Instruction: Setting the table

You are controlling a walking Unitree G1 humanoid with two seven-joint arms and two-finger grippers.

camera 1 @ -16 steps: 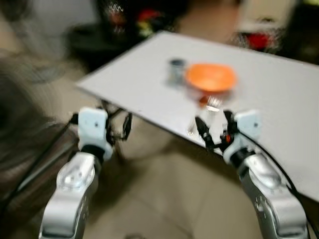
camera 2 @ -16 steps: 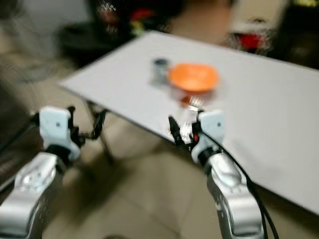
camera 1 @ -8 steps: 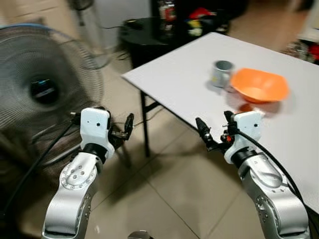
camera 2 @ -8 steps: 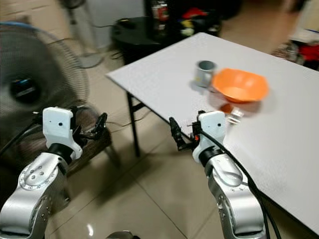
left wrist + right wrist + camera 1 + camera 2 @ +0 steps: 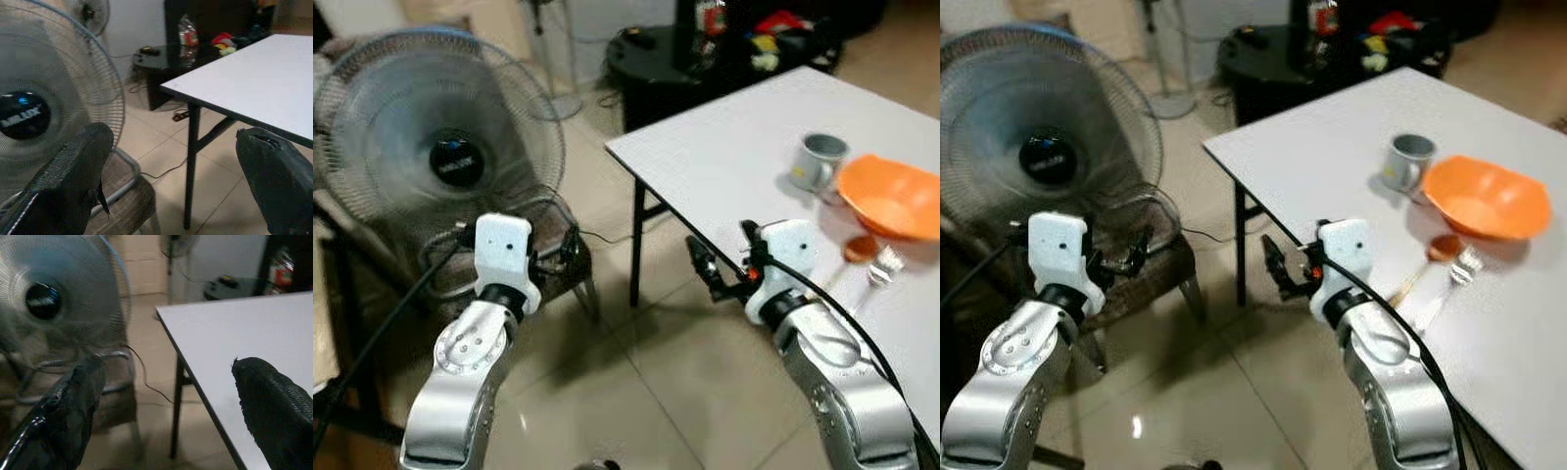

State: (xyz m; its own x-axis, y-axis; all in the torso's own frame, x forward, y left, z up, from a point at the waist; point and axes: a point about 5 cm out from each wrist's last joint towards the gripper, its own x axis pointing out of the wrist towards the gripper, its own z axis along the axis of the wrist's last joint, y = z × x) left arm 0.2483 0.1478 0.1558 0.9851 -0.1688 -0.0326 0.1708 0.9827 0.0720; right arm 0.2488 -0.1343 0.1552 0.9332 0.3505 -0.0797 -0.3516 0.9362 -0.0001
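Both end effectors, left (image 5: 570,247) and right (image 5: 702,266), hover spread and empty beside a white tabletop (image 5: 734,157) holding a mug (image 5: 820,162), orange bowl (image 5: 891,197) and spoon (image 5: 1430,260).

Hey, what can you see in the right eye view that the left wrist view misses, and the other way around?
The right eye view adds the place setting: grey mug, orange bowl, spoon and fork, plus the right gripper near the table edge. The left wrist view adds a close look at the open left gripper and a second fan's head by the far wall. Both share the big floor fan, the white table and the black side table.
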